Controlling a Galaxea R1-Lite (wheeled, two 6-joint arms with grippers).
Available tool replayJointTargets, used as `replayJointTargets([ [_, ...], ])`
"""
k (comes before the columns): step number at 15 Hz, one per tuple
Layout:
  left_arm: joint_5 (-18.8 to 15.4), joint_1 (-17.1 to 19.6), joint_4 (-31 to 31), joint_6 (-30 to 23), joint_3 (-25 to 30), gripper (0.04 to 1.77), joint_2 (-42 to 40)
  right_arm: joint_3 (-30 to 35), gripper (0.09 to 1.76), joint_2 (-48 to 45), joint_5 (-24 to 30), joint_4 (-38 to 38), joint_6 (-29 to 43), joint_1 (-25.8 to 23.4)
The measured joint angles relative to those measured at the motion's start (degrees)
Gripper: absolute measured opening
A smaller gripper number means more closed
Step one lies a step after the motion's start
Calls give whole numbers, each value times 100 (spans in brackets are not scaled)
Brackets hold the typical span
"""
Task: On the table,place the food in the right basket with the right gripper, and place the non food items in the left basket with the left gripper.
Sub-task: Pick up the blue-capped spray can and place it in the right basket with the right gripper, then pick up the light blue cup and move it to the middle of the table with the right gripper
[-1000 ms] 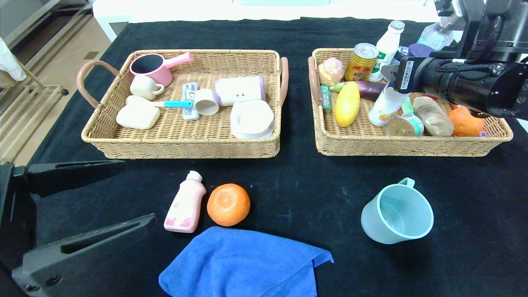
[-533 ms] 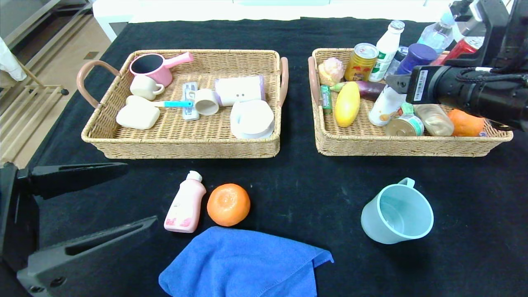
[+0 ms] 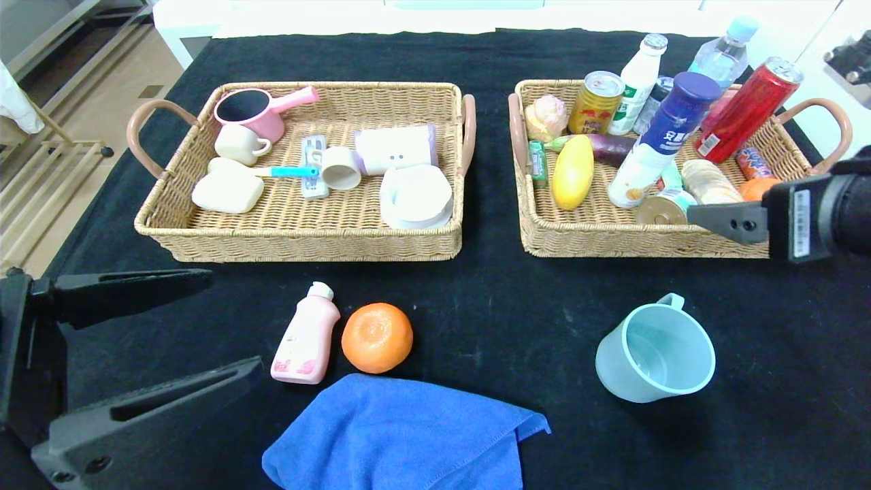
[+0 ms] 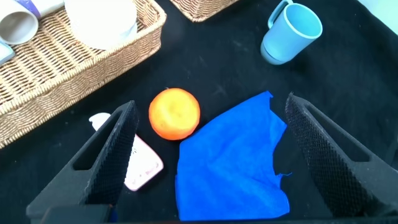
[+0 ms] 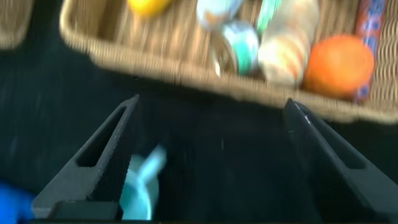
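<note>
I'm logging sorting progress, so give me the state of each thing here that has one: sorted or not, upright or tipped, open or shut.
white-and-blue bottle: in the right basket, leaning, capped.
orange fruit: unsorted, on the table.
pink bottle: unsorted, lying down, capped.
teal mug: unsorted, upright.
blue towel: unsorted, crumpled.
right gripper: open, empty.
left gripper: open, empty.

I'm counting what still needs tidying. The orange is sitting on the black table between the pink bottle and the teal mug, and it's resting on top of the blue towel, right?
Almost. The orange does sit on the table, between the pink bottle and the teal mug, but it isn't on the blue towel. The head view shows it on the black cloth just behind the towel's edge.
</note>
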Motion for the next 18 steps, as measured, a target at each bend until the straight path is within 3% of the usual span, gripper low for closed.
replayJointTargets([
  [3, -1, 0, 1, 0, -2, 172, 0, 0, 168, -312, -191, 958, 277, 229],
  [7, -1, 0, 4, 2, -7, 172, -2, -56, 169, -367, -191, 1920, 1309, 427],
  [11, 0, 0, 4, 2, 1, 172, 0, -107, 170, -60, -149, 2055, 2233, 599],
  [18, -1, 0, 1, 2, 17, 172, 5, -163, 170, 205, -69, 2166, 2647, 891],
])
